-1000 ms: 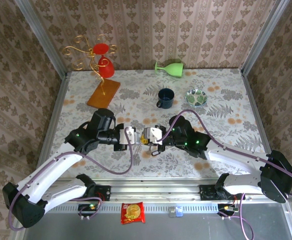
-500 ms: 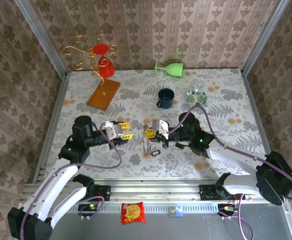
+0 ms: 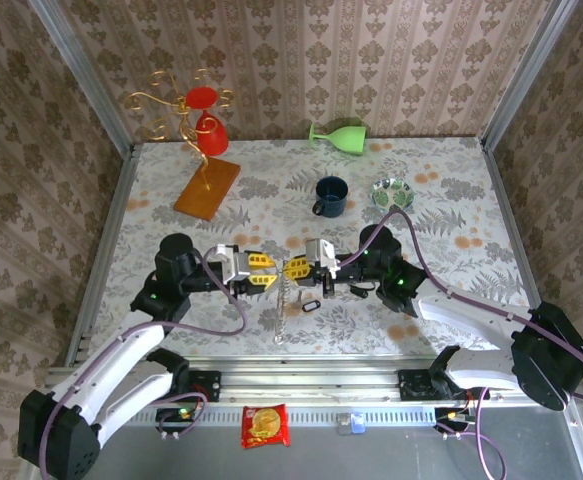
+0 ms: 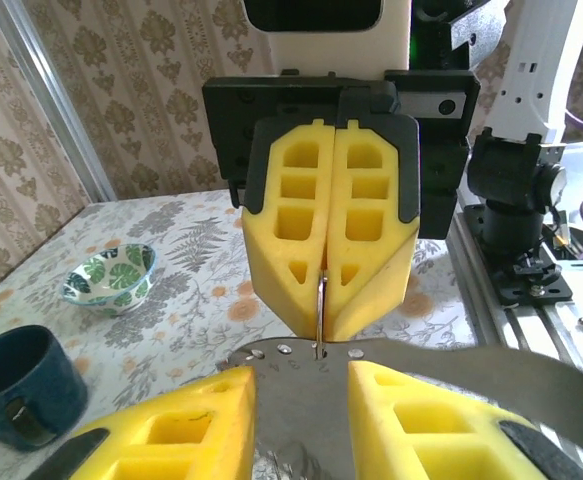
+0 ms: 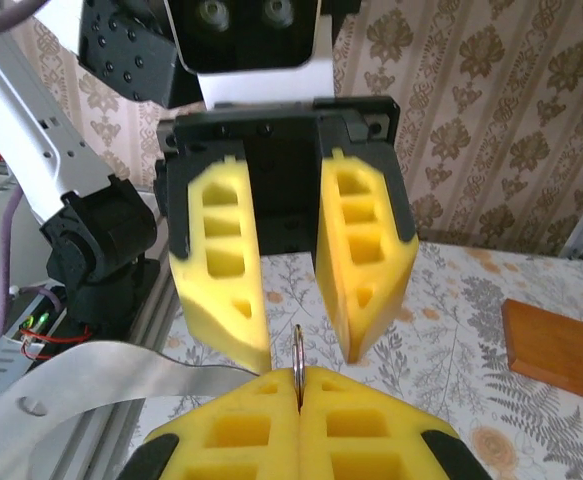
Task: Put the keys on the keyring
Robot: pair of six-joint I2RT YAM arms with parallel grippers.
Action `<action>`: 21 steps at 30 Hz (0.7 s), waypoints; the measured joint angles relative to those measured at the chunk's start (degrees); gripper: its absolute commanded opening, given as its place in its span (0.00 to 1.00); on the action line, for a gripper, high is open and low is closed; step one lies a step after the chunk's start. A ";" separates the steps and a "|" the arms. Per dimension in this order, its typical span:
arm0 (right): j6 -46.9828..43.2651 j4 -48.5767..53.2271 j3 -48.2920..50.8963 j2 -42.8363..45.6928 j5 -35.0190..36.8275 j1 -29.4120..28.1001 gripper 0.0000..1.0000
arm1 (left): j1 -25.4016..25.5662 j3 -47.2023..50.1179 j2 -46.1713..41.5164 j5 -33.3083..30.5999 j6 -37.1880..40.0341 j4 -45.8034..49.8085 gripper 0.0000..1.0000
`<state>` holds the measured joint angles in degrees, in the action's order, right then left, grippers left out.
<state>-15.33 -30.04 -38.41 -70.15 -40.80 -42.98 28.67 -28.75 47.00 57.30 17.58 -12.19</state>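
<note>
Fingers point(image 5: 241, 430) of the right gripper point(image 5: 299, 388) pinched shut on the keyring point(image 4: 321, 298), thin wire hanging edge-on above the table point(image 3: 451, 160). Left gripper point(image 3: 259, 270) faces it, fingers partly open, ring lined up with the gap. A small black object point(image 3: 309, 305) lies on the table just beside the ring. Mug point(image 3: 330, 195) farther back.
</note>
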 measured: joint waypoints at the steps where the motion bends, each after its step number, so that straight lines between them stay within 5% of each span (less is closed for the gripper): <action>1: 0.22 -0.24 0.00 -0.09 0.00 -0.22 0.00 | 0.24 0.04 0.28 0.02 -0.15 -0.48 0.27; 8: 1.09 -2.51 -0.02 -1.53 0.24 -1.11 0.00 | 0.63 0.26 0.57 0.42 -1.31 -1.75 0.17; 12: 1.68 -3.21 -0.09 -1.99 0.87 -1.05 0.00 | 0.61 0.28 0.55 0.63 -1.51 -1.62 0.00; 14: 1.86 -3.17 -0.11 -1.97 1.14 -1.03 0.03 | 0.61 0.31 0.50 0.55 -1.62 -1.57 0.00; 16: 1.57 -2.84 -0.13 -1.97 1.60 -1.05 0.16 | 0.61 0.31 0.50 0.20 -1.55 -1.55 0.00; 21: -5.25 7.02 -2.10 0.24 6.67 -1.92 0.19 | 1.73 0.11 -0.85 -2.73 0.85 1.95 0.00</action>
<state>-20.58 -23.03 -40.51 -69.91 -34.13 -44.91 30.39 -28.64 46.15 54.57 18.44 -10.24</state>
